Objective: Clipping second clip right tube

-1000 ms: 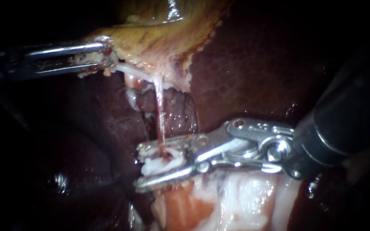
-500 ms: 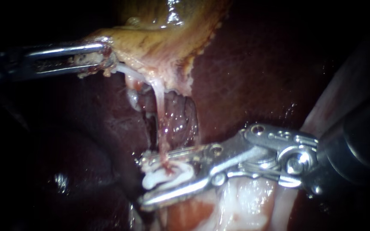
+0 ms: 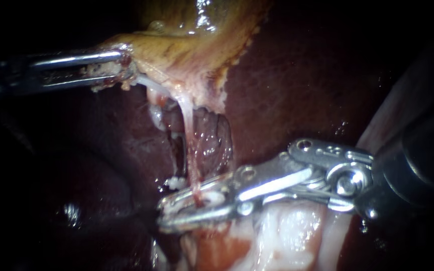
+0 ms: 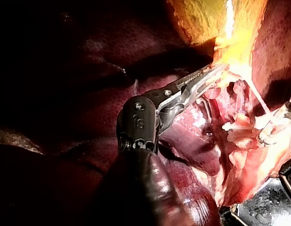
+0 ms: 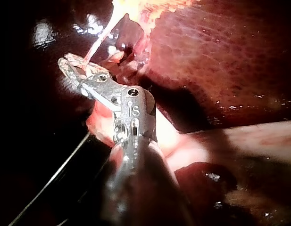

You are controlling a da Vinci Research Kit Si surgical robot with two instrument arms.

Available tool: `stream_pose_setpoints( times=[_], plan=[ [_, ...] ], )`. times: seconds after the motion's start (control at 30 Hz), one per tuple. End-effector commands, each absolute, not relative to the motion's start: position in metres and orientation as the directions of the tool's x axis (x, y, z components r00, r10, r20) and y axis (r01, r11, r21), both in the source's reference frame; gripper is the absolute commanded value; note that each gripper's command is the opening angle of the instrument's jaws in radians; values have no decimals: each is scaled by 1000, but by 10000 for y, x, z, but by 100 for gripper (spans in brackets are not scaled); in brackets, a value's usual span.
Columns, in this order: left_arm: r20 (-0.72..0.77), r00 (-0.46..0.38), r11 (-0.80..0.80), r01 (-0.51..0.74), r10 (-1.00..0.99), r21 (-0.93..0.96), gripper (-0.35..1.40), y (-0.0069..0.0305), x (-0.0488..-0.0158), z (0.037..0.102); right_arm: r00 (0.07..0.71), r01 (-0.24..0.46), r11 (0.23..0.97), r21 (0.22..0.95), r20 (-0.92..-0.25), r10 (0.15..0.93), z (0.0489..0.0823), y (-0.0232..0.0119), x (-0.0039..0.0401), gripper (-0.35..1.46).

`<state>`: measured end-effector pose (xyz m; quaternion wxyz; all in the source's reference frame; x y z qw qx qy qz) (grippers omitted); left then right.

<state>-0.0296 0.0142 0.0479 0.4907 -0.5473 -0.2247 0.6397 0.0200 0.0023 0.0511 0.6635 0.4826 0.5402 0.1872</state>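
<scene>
Endoscope view: lower centre, my right instrument clamps a clip onto the tube, seemingly only release left, while upper left my left instrument grips the gallbladder.

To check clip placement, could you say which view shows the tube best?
The endoscope view: the tube runs from the gallbladder, gripped by the left instrument, into the right instrument, jaws shut on it. The right wrist view shows a short stretch; the left wrist view, a thin strand.

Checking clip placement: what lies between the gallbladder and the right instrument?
One thin pale tube, stretched from gallbladder to right instrument, liver behind it; seen in endoscope view.
</scene>
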Motion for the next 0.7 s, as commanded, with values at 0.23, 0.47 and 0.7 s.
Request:
stream_pose_setpoints(
  times=[0.23, 0.47, 0.7],
  plan=[
    [-480, 80, -417, -382, 874, -824, -35, 142, -296, 479, 365, 252, 423, 870, -490, 791, 512, 25, 198, -35],
    [-480, 81, -418, -383, 874, -824, -35, 142, -296, 479, 383, 245, 427, 871, -491, 782, 513, 25, 197, -35],
    [-480, 81, -418, -383, 873, -824, -35, 142, -297, 479, 384, 246, 427, 870, -491, 782, 514, 26, 197, -35]
  ],
)
